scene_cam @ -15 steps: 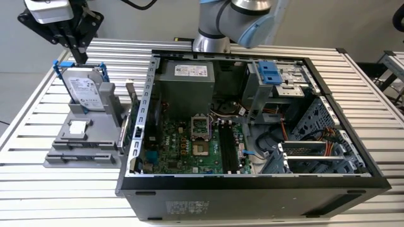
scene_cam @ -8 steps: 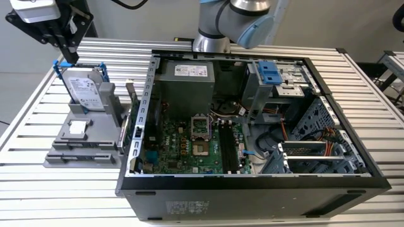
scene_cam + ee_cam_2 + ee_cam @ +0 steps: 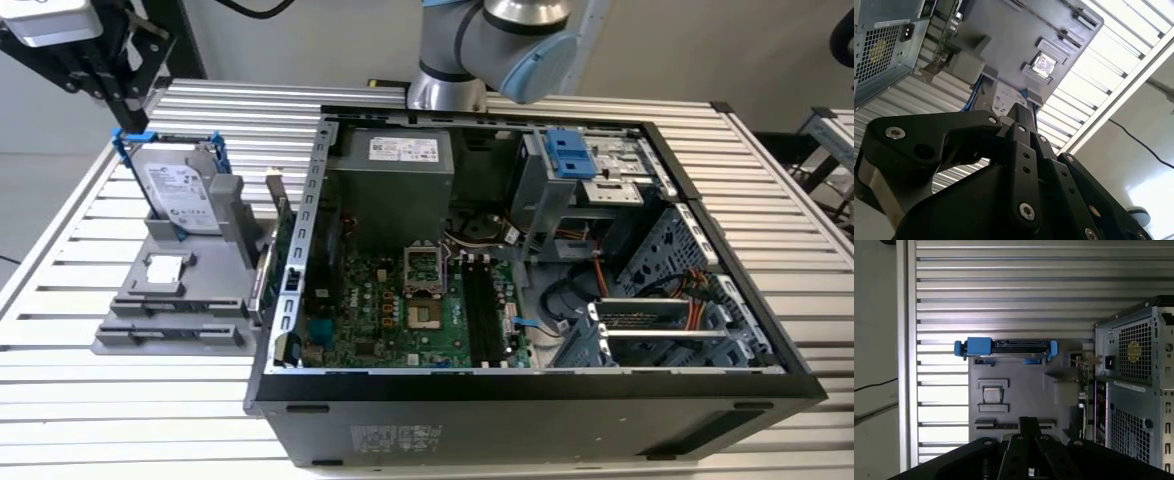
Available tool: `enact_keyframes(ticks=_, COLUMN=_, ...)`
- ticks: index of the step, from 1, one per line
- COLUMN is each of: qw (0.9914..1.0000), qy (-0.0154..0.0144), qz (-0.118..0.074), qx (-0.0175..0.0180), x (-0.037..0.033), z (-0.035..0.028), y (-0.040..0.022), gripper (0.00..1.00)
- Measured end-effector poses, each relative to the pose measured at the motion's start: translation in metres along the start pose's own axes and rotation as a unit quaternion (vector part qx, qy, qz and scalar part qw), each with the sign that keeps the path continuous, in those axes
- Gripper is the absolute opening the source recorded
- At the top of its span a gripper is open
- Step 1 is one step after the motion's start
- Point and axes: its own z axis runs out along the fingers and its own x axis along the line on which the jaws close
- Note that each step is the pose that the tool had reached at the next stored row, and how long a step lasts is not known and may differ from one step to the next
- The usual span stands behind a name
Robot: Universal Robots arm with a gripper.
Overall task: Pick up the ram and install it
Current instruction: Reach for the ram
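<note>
Gripper: hung at the upper left of the exterior view [image 3: 127, 90], above the far end of the grey fixture tray [image 3: 167, 330]. In both wrist views its fingers looked pressed together with nothing between them [image 3: 1029, 421].
Ram: appeared to be the thin board [image 3: 267, 250] standing on edge in the long, low holders across the tray's near end. In the first wrist view it ran as a narrow strip [image 3: 1082, 390] at lower centre of the frame. It was not grasped, and its exact seating was hard to make out.
Neighbours: the hard drive [image 3: 180, 195] in its blue frame stood upright at the tray's far end, close under the gripper.
Slots: the black memory slots [image 3: 483, 310] on the board, lower centre of the exterior view, looked unfilled.
Risk, reach: the ram sat low in the tray's holders, so a finger could strike the holders or tray.
Risk, grip: an off-centre pinch on so thin an edge could tilt the stick.
Risk, mix-up: the hard drive was the nearer object.
</note>
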Motion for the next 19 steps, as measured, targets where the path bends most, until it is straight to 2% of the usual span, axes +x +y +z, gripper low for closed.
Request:
enact_keyframes(ticks=5, qw=0.99983, qy=0.0009, qz=-0.018, qx=-0.0004, x=0.0028, z=0.0, y=-0.0001, gripper=0.0)
enact_keyframes(ticks=12, qw=0.99982, qy=0.0011, qz=-0.019, qx=-0.0004, x=0.003, z=-0.0001, y=-0.0014, gripper=0.0)
enact_keyframes(ticks=19, qw=0.99981, qy=0.001, qz=-0.019, qx=-0.0003, x=0.0046, z=-0.0009, y=-0.015, gripper=0.0)
